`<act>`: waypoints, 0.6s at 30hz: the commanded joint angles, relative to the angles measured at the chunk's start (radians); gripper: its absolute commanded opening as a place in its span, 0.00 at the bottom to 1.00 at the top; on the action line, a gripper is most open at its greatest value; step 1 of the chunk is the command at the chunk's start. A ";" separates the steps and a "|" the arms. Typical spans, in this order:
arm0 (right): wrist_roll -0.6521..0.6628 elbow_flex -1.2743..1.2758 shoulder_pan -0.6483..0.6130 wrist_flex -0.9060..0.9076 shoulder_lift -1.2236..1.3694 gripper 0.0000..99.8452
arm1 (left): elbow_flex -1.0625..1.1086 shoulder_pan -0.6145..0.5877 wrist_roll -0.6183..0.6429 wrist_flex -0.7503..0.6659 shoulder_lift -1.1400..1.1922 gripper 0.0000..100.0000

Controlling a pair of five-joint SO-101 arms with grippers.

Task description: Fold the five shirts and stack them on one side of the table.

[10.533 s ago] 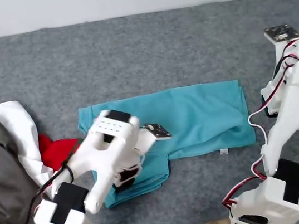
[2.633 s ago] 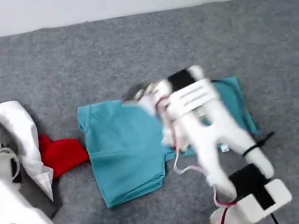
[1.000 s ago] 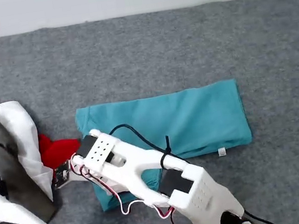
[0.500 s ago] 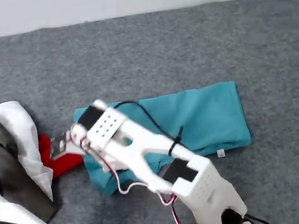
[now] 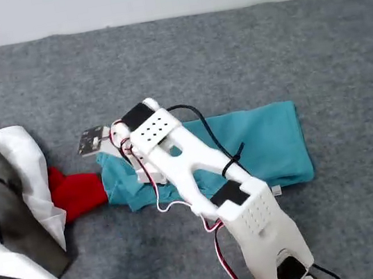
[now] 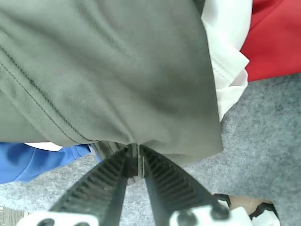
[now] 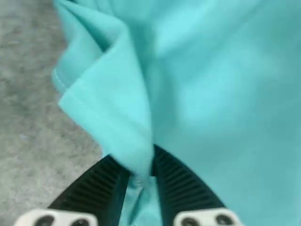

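A teal shirt (image 5: 264,143) lies across the middle of the grey table, and its left end is bunched and lifted. My right gripper (image 7: 138,175) is shut on a fold of this teal shirt (image 7: 211,84); in the high view the right arm (image 5: 175,156) stretches from the front edge over the shirt's left end. At the table's left lies a heap with an olive-grey shirt (image 5: 0,209), a white shirt (image 5: 25,163) and a red shirt (image 5: 75,191). My left gripper (image 6: 135,162) is shut on the edge of the olive-grey shirt (image 6: 103,70). A blue shirt (image 6: 37,157) peeks out beneath it.
The left arm (image 5: 5,268) stands at the front left over the heap. Bare grey carpet (image 5: 230,56) covers the far half and the right side of the table. A pale wall runs along the far edge.
My right arm has swung from the teal shirt's near left corner toward the far side, dragging that corner with it, so the shirt's left end now bunches up. The left arm has moved from over the teal shirt to the heap.
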 commanded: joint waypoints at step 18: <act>-0.152 -0.468 -0.005 0.197 0.085 0.01 | -0.038 0.000 -0.009 -0.015 -0.002 0.02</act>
